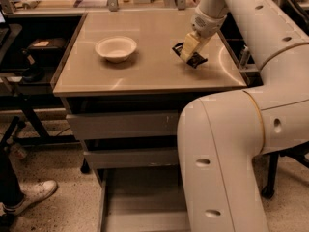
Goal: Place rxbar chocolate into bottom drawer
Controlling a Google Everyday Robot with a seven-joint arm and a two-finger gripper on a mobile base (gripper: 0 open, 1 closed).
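Note:
The rxbar chocolate (195,60), a small black-wrapped bar, is over the right part of the tan table top (145,66). My gripper (189,48) comes down on it from above, and its pale fingers (190,43) are shut on the bar, hiding its middle. The bar looks tilted, its ends sticking out on both sides of the fingers. The bottom drawer (140,199) is pulled open below the table, its flat grey floor showing. My arm's big white link covers the drawer's right side.
A white bowl (116,48) sits on the left of the table top. Two shut grey drawer fronts (123,125) lie above the open one. A person's shoe (31,195) is on the floor at lower left. Dark shelving stands to the left.

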